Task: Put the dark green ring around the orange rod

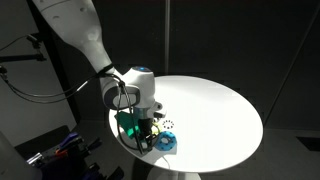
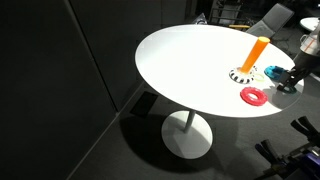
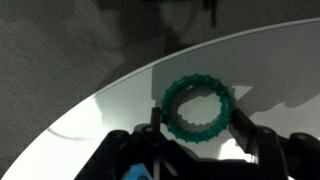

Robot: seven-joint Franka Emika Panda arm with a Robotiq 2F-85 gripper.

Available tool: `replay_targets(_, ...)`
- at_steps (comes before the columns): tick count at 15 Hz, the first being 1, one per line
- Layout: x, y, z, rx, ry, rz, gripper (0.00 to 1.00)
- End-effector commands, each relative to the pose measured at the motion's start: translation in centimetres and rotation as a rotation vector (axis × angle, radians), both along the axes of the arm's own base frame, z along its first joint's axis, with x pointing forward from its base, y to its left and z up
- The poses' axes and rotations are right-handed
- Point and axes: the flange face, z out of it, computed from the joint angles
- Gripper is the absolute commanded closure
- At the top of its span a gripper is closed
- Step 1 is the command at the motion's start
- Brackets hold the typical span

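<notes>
In the wrist view the dark green ring (image 3: pixel 200 84) sits between the two fingers of my gripper (image 3: pixel 198 116). Both fingers touch its sides, and it still rests on the white table with its shadow beside it. The orange rod (image 2: pixel 257 52) stands upright on its white base with black markings (image 2: pixel 243 74), near the table's edge. In an exterior view my gripper (image 1: pixel 143 128) points down over the table's near edge; in the other it is mostly in view near the frame edge (image 2: pixel 300 72), just beyond the rod. The ring itself is hard to make out in both exterior views.
A red ring (image 2: pixel 253 95) lies flat on the round white table (image 2: pixel 190 60) beside the rod's base. A blue ring (image 2: pixel 273 71) (image 1: pixel 165 142) lies close to the base too. The table's edge (image 3: pixel 110 90) runs just left of the gripper. The surroundings are dark.
</notes>
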Motion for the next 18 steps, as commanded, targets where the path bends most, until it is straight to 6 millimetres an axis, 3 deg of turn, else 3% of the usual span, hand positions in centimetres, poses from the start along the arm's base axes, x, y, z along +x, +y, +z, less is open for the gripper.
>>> replay_targets(1, 0.1, -0.9, 1.5, -0.011, -0.025, -0.029, 0.55)
replay_targets(8, 0.6, -1.9, 5.4, -0.02, -0.073, -0.051, 0.55)
replay_targets(18, 2.2, -1.4, 12.0, 0.008, -0.128, -0.067, 0.56)
